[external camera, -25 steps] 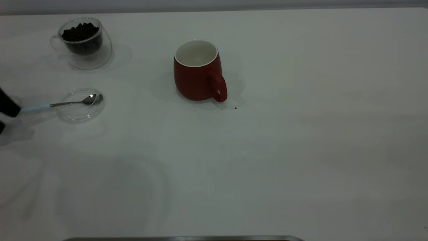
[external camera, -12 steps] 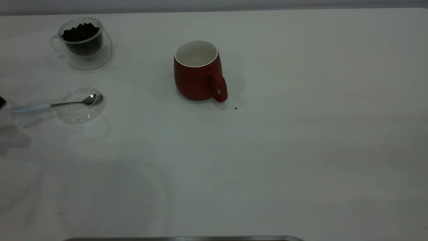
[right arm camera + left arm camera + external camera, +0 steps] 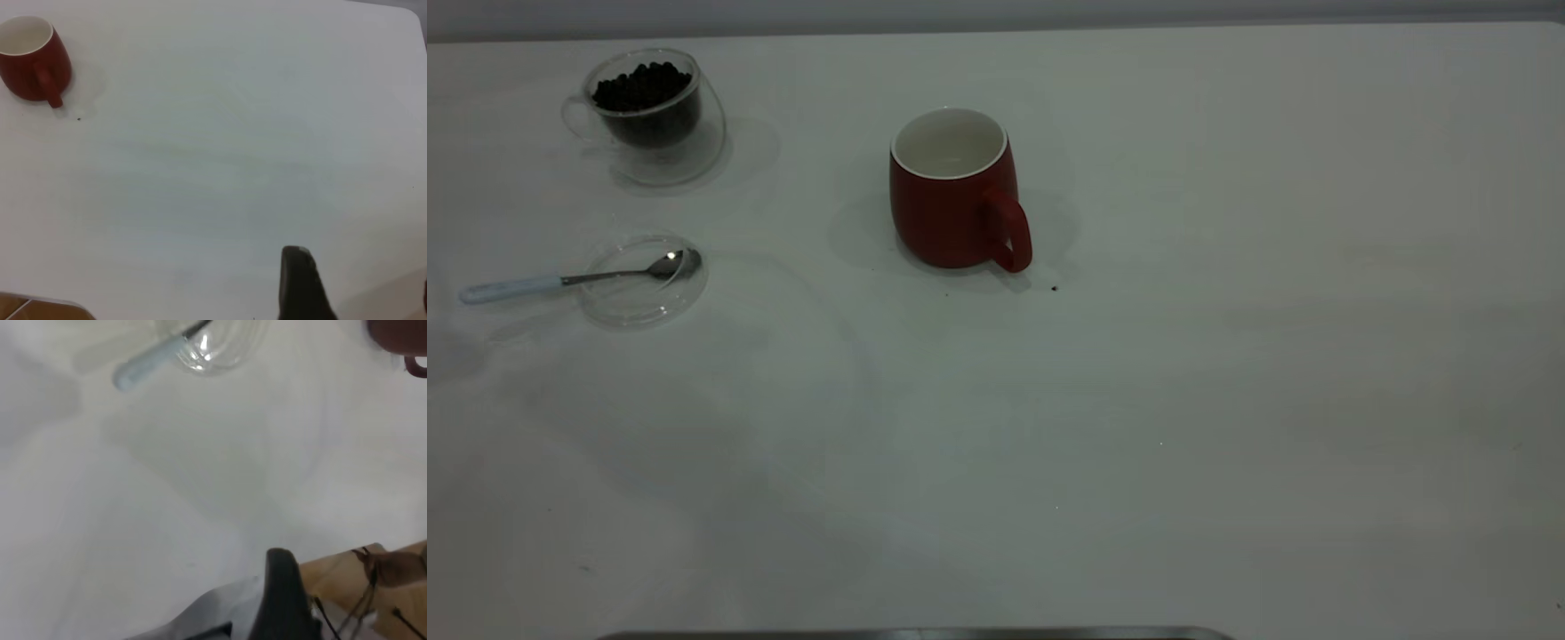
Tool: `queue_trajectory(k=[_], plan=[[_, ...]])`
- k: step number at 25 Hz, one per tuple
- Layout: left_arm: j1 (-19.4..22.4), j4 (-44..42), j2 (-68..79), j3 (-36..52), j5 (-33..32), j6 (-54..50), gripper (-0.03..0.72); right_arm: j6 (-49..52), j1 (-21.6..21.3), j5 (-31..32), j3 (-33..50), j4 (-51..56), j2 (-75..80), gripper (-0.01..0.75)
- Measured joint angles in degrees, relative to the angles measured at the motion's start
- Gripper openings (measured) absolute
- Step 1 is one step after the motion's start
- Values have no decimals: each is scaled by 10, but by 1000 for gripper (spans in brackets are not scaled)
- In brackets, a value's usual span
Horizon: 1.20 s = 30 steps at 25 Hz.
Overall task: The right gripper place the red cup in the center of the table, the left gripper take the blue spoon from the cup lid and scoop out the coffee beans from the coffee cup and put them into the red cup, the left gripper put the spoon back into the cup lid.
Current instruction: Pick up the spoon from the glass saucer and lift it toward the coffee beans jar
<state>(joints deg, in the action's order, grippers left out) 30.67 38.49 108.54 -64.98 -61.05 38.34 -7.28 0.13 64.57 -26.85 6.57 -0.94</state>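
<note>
The pale-blue-handled metal spoon (image 3: 574, 279) rests its bowl in the clear round lid (image 3: 641, 279) at nine o'clock of the dark red ceramic mug (image 3: 951, 191) on the white tabletop (image 3: 1227, 356); both grippers' fingers are spread.

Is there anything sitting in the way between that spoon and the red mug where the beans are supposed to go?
Nothing visible does. The blue spoon lies with its bowl in the cup lid, and only bare table lies between it and the red cup. The coffee cup stands farther back, off that line.
</note>
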Motion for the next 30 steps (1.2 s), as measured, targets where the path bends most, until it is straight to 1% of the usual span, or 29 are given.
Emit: queue_trajectory(k=[2,3,5,6,10,15,23,27,30], plan=[[0,27,-47,75,79,39,593,0,0,0,0,0,0,466],[0,45,-63,99,122,62,593,0,0,0,0,0,0,466],[0,70,-94,134,186,89,593,0,0,0,0,0,0,466],[0,74,-99,138,208,97,592,0,0,0,0,0,0,466],[0,80,-82,142,235,115,591,0,0,0,0,0,0,466],[0,82,-33,142,285,196,589,0,0,0,0,0,0,466],[0,91,34,142,338,217,589,0,0,0,0,0,0,466],[0,101,94,140,349,225,589,0,0,0,0,0,0,466],[0,141,139,127,338,255,588,0,0,0,0,0,0,466]])
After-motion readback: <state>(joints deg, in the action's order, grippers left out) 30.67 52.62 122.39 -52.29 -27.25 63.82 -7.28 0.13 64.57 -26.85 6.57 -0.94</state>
